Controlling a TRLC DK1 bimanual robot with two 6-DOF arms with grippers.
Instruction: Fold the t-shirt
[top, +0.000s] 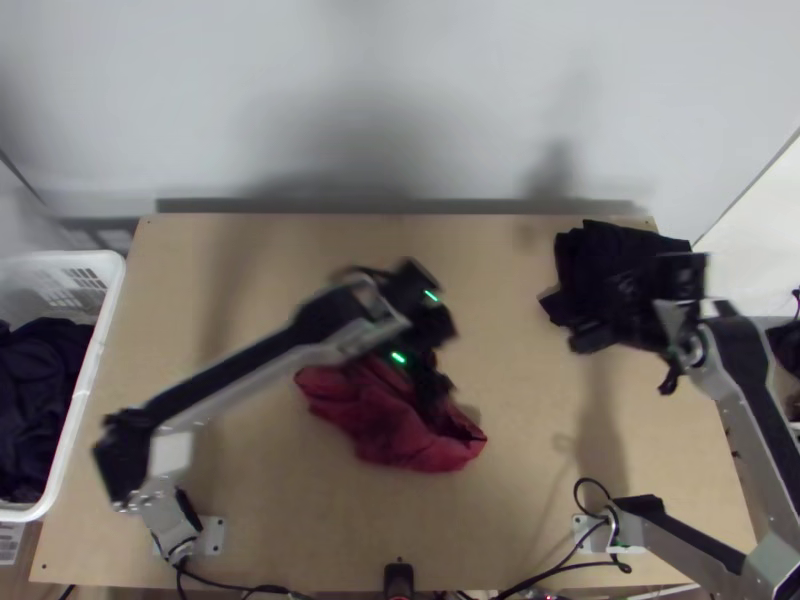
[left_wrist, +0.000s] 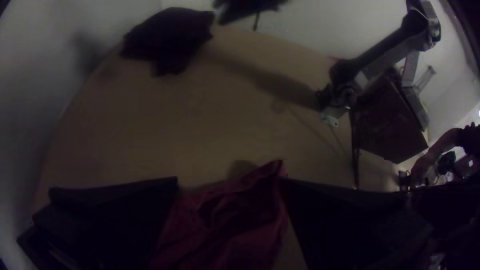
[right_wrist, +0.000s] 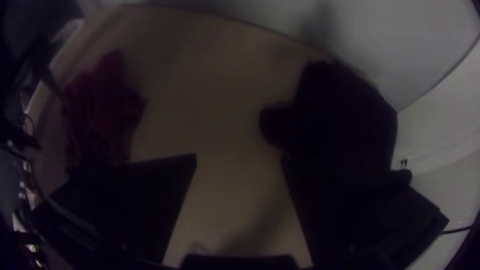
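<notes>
Shirt of red cloth (top: 385, 425) lies in a bunch, with both grippers spread wide

The red shirt sits near the middle of the light wooden table (top: 270, 520). The top view shows the left gripper, with two wide flat black fingers (top: 432, 345), over the far side of the red shirt. A white plastic basket (top: 108, 290) stands well to the left of the red shirt, with dark cloth (top: 40, 390) in it.

In the left wrist view, the left gripper (left_wrist: 230, 182) has its fingers far apart. Red folds show between them, but they are not pinched. One bit of the red shirt pokes up close to a finger. I can't tell if they touch.

The right gripper, with black fingers too (top: 610, 310), is to the right of the red shirt, by a bunched black cloth (top: 610, 245). In the right wrist view, the right gripper (right_wrist: 239, 157) is wide apart with wood seen between its fingers. It has hold of nothing.

All the table's edges are well away from the red shirt. The black cloth is close to the far edge. Wide wood runs left of the red shirt, and more wood lies between it and the black cloth.
</notes>
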